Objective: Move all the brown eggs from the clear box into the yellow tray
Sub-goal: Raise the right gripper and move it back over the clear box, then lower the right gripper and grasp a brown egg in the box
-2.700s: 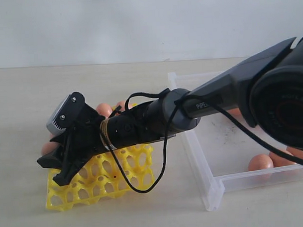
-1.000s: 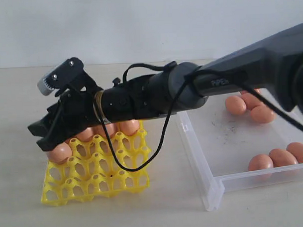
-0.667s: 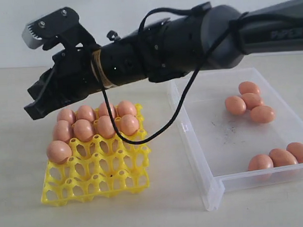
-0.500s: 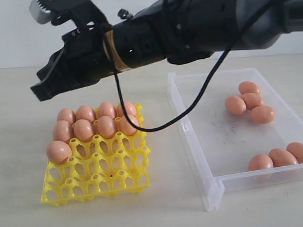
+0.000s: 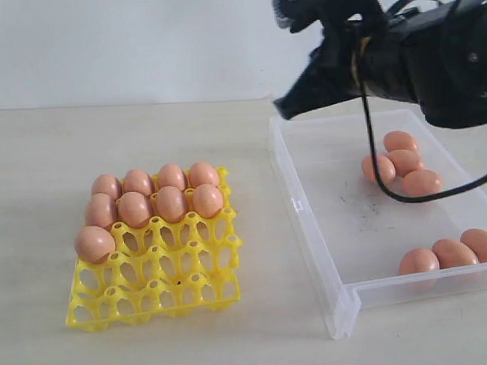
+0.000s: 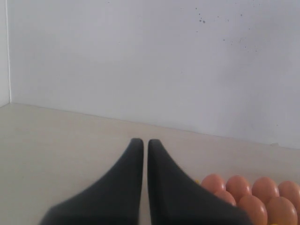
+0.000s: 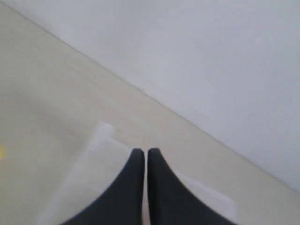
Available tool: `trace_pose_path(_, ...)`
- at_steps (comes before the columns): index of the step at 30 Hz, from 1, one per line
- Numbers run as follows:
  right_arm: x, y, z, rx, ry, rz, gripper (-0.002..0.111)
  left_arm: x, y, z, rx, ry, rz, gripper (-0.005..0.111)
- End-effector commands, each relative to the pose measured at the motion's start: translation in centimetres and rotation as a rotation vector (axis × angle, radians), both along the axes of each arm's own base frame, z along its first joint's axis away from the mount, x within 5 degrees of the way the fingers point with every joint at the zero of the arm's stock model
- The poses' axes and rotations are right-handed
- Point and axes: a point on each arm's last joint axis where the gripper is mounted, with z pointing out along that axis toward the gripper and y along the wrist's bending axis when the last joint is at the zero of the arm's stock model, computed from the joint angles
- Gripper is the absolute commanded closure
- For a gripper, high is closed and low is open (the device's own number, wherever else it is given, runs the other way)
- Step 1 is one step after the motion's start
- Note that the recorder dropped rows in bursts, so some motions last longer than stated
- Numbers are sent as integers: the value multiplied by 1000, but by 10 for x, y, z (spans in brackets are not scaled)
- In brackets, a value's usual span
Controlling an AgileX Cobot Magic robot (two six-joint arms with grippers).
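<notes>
Yellow tray (image 5: 159, 293) sits on the left half of the desk (image 5: 35, 158), toward its near edge. Nine brown eggs (image 5: 134, 209) are seated in it: the far row is full with four, the next row is full with four, and one egg is in the left-end cup of the third row. The other cups toward the near edge are bare lattice. Left hand (image 6: 141, 142) shows only in its own wrist view, fingers pressed together on nothing, with some of the tray eggs just beyond it. Clear box (image 5: 305, 220) lies on the right half of the desk. Seven eggs are in it: four clustered by its far right side and three in its near right corner. Right hand (image 5: 281, 111) hangs above the box's far left corner, fingers closed together and empty, well apart from both clusters. Judged tally: a little over half moved, seven left to carry across, and enough free cups to take them.
</notes>
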Motion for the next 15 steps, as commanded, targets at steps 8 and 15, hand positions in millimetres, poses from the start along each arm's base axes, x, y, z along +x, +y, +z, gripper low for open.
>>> trace_pose_path(8, -5, -83, -16, -366, 448, -319, 109, 0, 0, -1, -17, -4, -2, 103)
trace_pose_path(15, -1, -92, -30, -21, 839, -207, 109, 0, 0, -1, -17, -4, -2, 103)
